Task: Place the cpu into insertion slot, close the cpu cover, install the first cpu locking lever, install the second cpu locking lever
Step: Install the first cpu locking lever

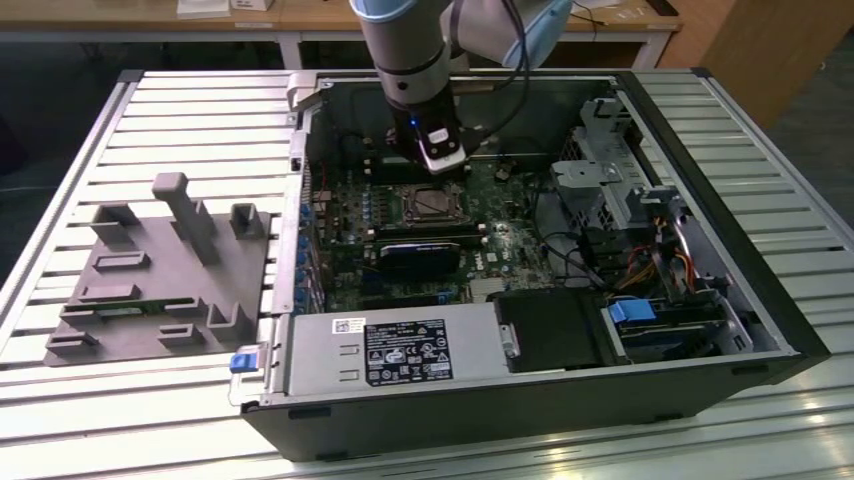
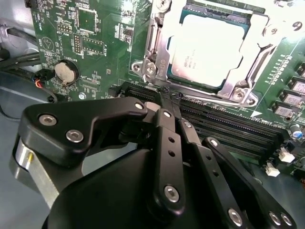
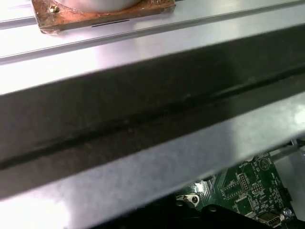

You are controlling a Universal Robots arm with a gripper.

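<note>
From my station, the arm (image 1: 407, 60) drops in from the far side, nearly upright, into the open computer case (image 1: 467, 420). The case lies on its side on the slatted table (image 1: 174, 100). In the exterior view the gripper (image 1: 447, 170) hangs just beyond the far edge of the insertion slot (image 1: 403, 205).

In the second wrist view the gripper (image 2: 167, 95) has its black fingers (image 2: 164, 129) pressed together. The tips sit at the socket's edge, right where the memory slots (image 2: 228, 129) begin. Nothing is pinched between them.

Inside the case I see the green motherboard (image 2: 95, 28) with a coin cell (image 2: 65, 71). A grey power supply (image 1: 400, 350) sits along the near wall, and drive bays (image 1: 634, 310) are on the exterior view's right.

The cpu (image 2: 205, 45) lies flat in the slot, its dull silver top bright with glare. The cpu cover (image 2: 159, 43) is down around it, framing the chip through its window.

A grey moulded fixture (image 1: 160, 270) rests on the table, on the exterior view's left of the case.
</note>
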